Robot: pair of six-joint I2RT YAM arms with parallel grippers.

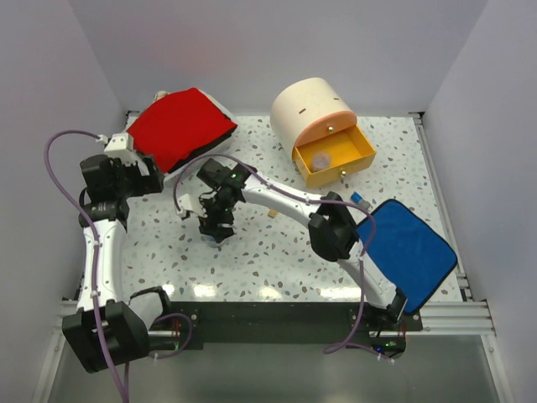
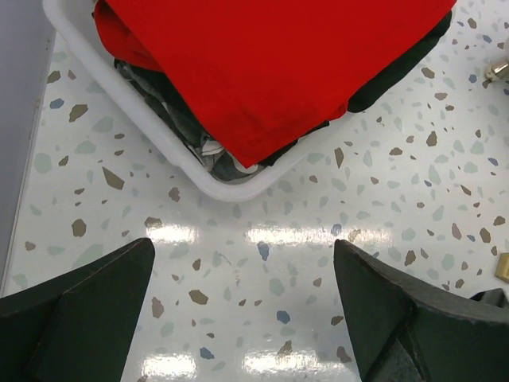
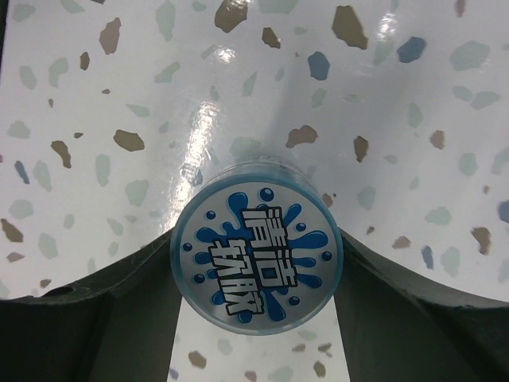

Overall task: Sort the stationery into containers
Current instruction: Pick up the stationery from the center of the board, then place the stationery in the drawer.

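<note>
My right gripper (image 1: 216, 225) is at the left-middle of the table, shut on the blue-patterned round tub (image 3: 256, 259). The tub sits between both fingers, just over the speckled tabletop. My left gripper (image 1: 155, 180) is open and empty, its fingers (image 2: 79, 310) wide apart above bare table, just in front of the white case with a red top (image 1: 180, 126). The case's red top fills most of the top of the left wrist view. The cream drum (image 1: 310, 109) stands at the back. Its yellow drawer (image 1: 361, 155) is pulled open with a purple roll (image 1: 321, 158) inside.
A flat blue cloth (image 1: 407, 252) lies at the right front. A tiny tan cube (image 1: 272, 214) lies beside my right forearm, and a small blue-grey stub (image 1: 359, 200) lies near the cloth's far corner. White walls enclose the table.
</note>
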